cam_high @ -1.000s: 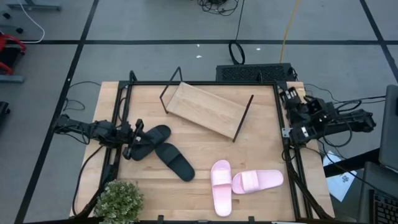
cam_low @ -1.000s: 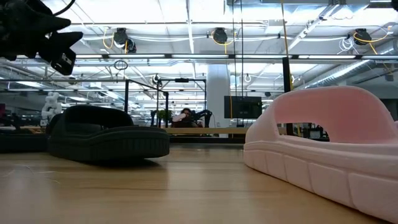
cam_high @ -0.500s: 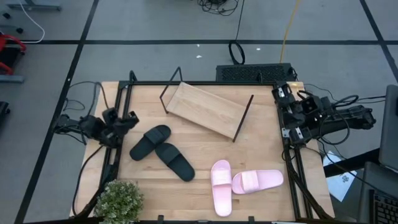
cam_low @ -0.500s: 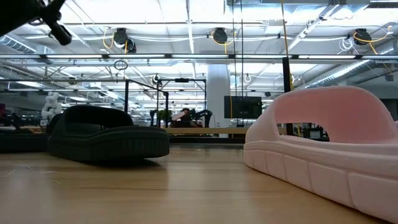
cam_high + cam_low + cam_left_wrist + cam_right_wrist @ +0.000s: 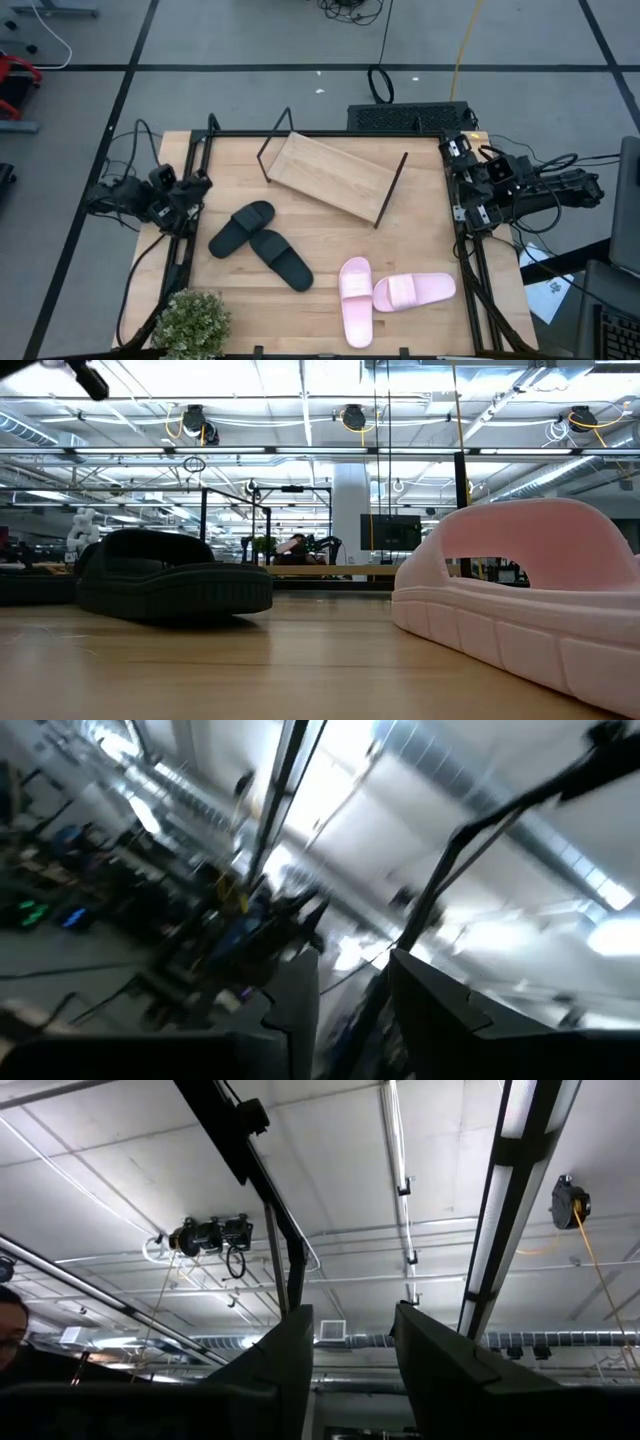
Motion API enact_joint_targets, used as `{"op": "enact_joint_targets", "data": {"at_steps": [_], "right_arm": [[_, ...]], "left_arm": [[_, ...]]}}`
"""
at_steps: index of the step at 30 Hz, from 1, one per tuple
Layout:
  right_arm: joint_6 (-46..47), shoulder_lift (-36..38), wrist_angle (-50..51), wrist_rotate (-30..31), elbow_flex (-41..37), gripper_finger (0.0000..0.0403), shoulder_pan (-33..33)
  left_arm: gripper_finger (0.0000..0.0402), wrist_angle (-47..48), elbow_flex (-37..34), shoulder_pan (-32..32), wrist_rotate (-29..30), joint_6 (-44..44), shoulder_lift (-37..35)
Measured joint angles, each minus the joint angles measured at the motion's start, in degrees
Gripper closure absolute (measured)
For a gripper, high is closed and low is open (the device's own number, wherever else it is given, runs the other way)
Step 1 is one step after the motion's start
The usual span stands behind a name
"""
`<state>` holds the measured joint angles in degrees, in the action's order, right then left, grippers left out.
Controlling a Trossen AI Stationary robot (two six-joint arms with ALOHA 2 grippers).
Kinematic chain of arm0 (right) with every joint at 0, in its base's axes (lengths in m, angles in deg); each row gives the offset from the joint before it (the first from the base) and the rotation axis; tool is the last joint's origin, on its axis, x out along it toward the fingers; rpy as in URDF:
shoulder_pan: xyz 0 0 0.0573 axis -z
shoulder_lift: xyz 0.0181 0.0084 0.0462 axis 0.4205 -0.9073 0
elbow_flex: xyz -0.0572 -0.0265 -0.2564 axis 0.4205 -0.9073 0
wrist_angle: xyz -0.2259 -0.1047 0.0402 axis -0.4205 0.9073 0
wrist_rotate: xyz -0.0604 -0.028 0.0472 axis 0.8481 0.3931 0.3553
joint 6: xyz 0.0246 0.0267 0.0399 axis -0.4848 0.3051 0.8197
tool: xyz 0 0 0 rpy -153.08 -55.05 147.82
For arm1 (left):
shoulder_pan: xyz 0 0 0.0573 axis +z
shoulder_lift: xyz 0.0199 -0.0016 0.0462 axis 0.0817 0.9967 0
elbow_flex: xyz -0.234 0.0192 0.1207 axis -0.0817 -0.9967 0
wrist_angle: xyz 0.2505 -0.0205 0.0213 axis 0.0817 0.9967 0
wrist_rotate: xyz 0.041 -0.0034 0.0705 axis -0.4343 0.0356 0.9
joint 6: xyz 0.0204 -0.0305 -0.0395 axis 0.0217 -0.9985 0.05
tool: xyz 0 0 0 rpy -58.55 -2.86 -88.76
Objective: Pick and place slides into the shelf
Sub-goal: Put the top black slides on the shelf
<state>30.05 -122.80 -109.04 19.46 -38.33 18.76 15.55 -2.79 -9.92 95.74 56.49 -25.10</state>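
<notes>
I see nothing placed yet: all four slides lie on the desk, the shelf bare, both arms' fingers narrowly parted, holding nothing.

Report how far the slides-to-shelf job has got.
Done: nothing; the shelf holds no slides. In hand: nothing; the left claw sits at the table's left edge and the right claw at the right edge, both open. Left: the black pair and the pink pair, all four on the table.
</notes>
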Motion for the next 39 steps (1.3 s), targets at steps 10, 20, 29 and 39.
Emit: {"op": "enact_joint_targets", "data": {"at_steps": [10, 20, 29, 39], "right_arm": [[-0.01, -0.02, 0.06, 0.07, 0.00, 0.0273, 0.00], [-3.84, 0.00, 0.89, 0.57, 0.02, 0.0273, 0.00], [-4.55, -0.02, 0.92, 3.47, 0.02, 0.0273, 0.00], [-4.52, -0.02, 2.88, 3.47, 0.02, 0.0273, 0.00]], "left_arm": [[0.0277, 49.90, 30.75, 0.00, -1.05, -4.47, 25.44], [0.0277, 82.65, 34.48, -0.17, -15.02, -7.59, 50.84], [0.0277, 83.88, 34.48, -1.77, -11.26, 0.66, 55.33], [0.0277, 85.22, 34.48, -1.77, -5.69, 7.43, 55.33]]}}
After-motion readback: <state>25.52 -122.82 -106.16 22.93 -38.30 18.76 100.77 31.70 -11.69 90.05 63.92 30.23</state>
